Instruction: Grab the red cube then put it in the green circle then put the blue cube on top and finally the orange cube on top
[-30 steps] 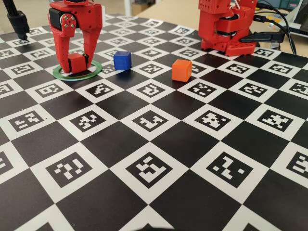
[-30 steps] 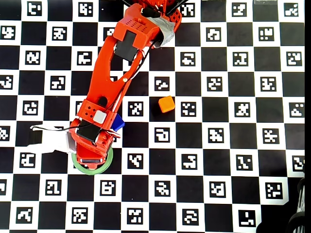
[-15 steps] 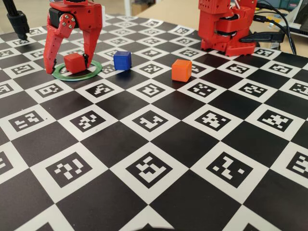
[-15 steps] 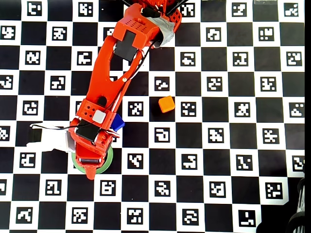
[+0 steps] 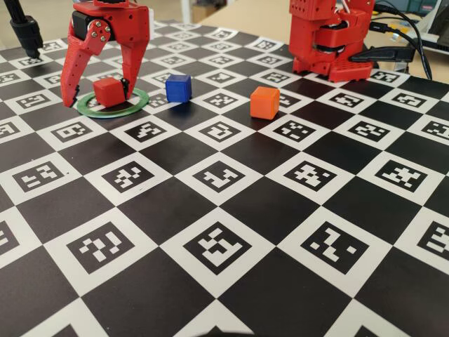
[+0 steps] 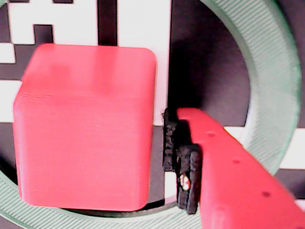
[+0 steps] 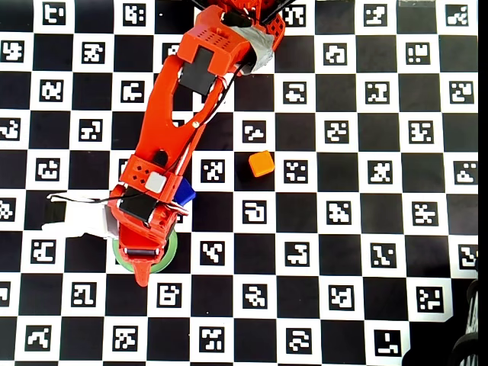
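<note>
the fingers (image 5: 69, 88) have spread apart, letting go of the red cube (image 5: 108, 90) inside the green circle (image 5: 137, 104).

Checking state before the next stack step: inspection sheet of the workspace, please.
Surface: checkerboard marker mat, flat.
Job's things: red cube sits inside green circle; blue cube and orange cube apart on the mat, unstacked.
Clutter: nothing seen.
Claw: claw open, straddling the red cube; one finger beside it, small gap.
Cables: black cables behind the arm base.
Surroundings: black stand at far left of fixed view.
</note>
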`<move>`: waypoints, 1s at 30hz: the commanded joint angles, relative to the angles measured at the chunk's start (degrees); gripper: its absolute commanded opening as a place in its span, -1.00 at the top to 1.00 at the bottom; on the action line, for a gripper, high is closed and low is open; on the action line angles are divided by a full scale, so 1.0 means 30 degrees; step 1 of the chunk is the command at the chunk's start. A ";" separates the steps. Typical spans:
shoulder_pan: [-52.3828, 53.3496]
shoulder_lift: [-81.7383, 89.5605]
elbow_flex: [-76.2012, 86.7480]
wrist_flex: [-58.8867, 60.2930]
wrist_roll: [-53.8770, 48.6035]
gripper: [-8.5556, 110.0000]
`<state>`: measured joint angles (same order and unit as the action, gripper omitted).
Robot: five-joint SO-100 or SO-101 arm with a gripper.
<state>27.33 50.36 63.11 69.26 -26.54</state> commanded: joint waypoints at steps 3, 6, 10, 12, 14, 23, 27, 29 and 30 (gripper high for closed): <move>0.0498 0.2021 -0.0029 -0.0117 -0.0059 0.08; 0.0615 0.2314 -0.0381 0.0322 -0.0088 0.08; 0.0674 0.2959 -0.0732 0.0996 -0.0234 0.08; 0.0732 0.3516 -0.0732 0.1201 -0.0234 0.08; 0.0732 0.4160 -0.0732 0.1465 -0.0234 0.08; 0.0557 0.6973 -0.1143 0.3135 0.0000 0.07; 0.0381 0.8232 -0.1172 0.4072 0.0264 0.06; 0.0293 0.8848 -0.1172 0.4541 0.0498 0.06; 0.0234 0.9170 -0.1201 0.4805 0.0615 0.06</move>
<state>28.74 68.29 63.54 82.27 -25.58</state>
